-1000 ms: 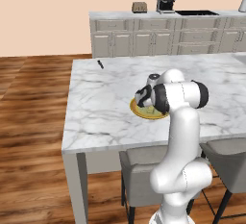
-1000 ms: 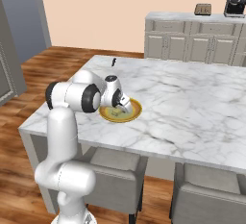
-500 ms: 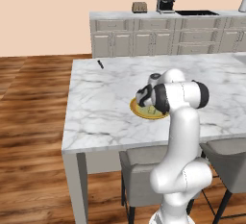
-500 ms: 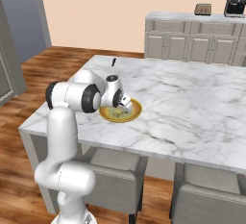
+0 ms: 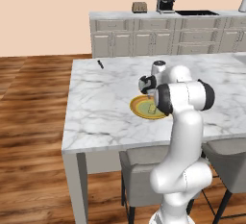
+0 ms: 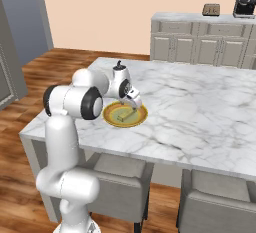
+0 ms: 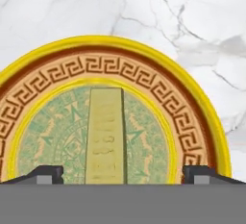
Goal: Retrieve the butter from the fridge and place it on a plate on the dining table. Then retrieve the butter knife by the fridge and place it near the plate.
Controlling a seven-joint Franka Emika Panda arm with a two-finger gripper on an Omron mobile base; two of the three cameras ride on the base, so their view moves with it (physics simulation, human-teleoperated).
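The butter (image 7: pixel 104 131), a pale-yellow stick, lies flat in the greenish centre of the plate (image 7: pixel 192 93). The plate (image 5: pixel 139 108) with its orange-yellow rim sits on the white marble dining table (image 5: pixel 96 103). My gripper (image 7: pixel 122 172) hovers just above the butter, open, with one fingertip (image 7: pixel 45 172) on each side and neither touching it. From the right, the gripper (image 6: pixel 132 104) hangs over the plate (image 6: pixel 111 114) and the butter (image 6: pixel 125 115). The small dark butter knife (image 5: pixel 100 64) lies near the table's far left corner.
Grey chairs (image 5: pixel 144 175) stand tucked under the table's near edge. A beige cabinet counter (image 5: pixel 158 31) with a toaster (image 5: pixel 140 6) and a coffee machine (image 5: pixel 166 3) runs along the back wall. The grey fridge (image 6: pixel 10 62) stands at the far left.
The fingers have spread apart and let go of the butter, which now lies free on the plate. The arm has lifted the gripper up off the plate.
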